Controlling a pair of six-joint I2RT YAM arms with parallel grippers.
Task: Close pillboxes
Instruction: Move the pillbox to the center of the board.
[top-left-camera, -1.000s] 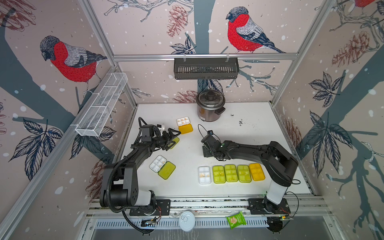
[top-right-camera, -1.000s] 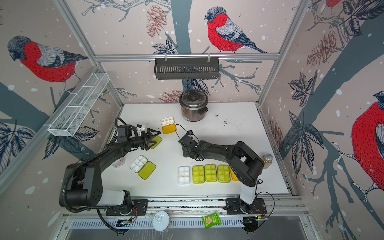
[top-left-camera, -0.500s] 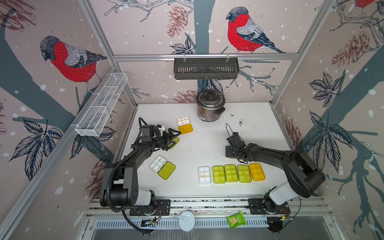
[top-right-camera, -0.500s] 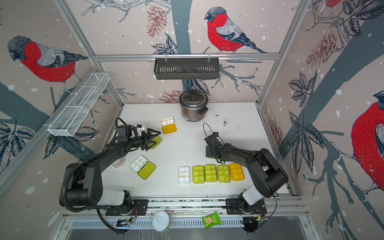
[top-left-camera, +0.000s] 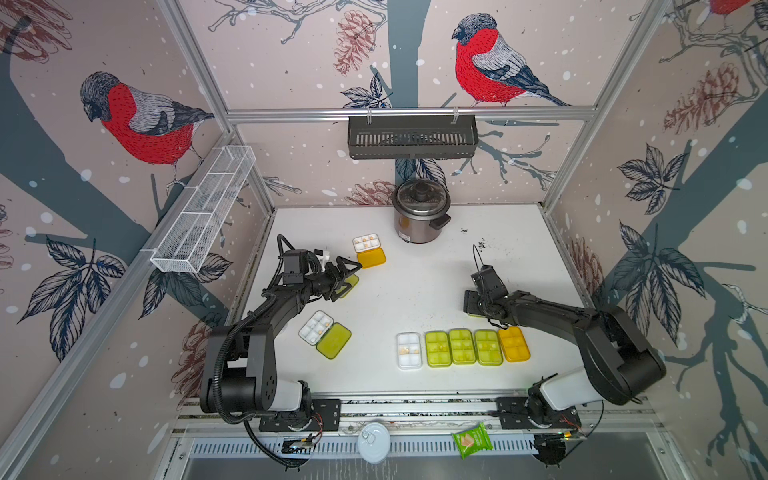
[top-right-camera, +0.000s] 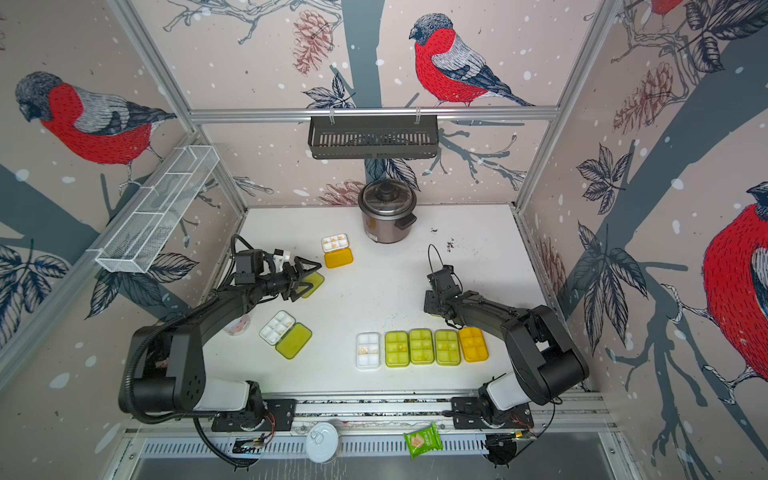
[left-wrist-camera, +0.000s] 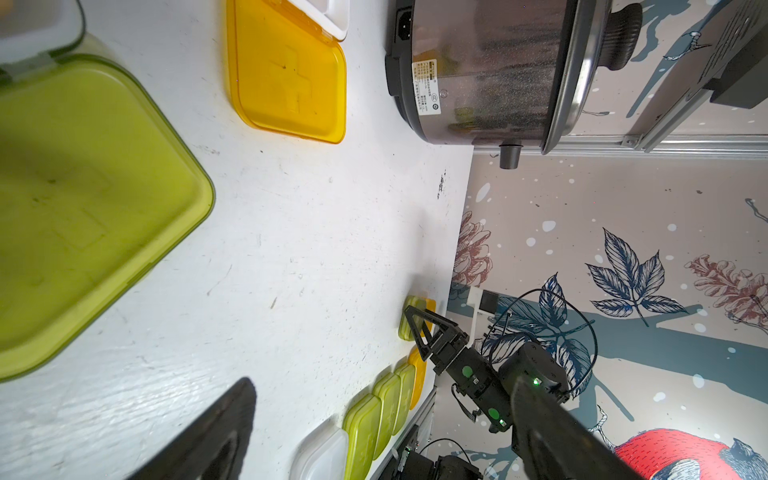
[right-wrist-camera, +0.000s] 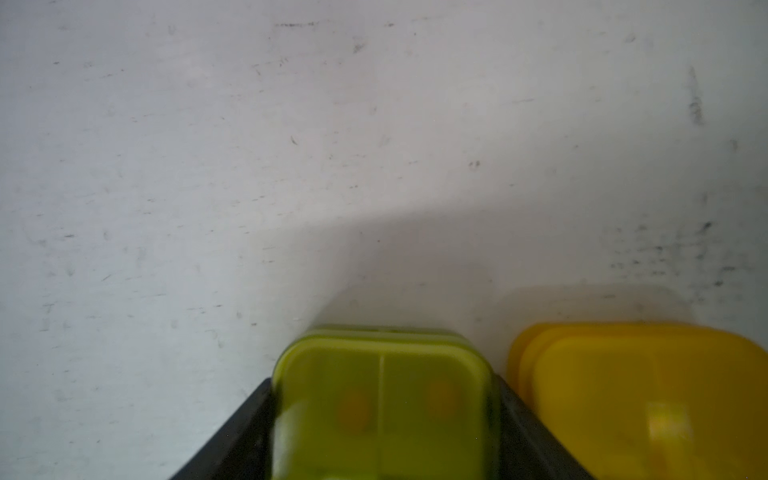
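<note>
right hand (top-left-camera: 473, 306) grasping lime pillbox (right-wrist-camera: 382, 399), left hand (top-left-camera: 348, 280) released, cooker label (left-wrist-camera: 428, 89) illegible

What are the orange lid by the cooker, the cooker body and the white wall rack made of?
The orange lid: translucent glossy plastic, probably; raised cross moulded in.
The cooker body: metal, satin sheen, it seems; blurred reflections, bright rim.
The white wall rack: fine mesh, likely coated metal; see-through grid.

Both top views look steeply down from high above the front edge of the counter (top-left-camera: 415, 291), sharing its whole surface. Each wrist camera sits close over the counter.
</note>
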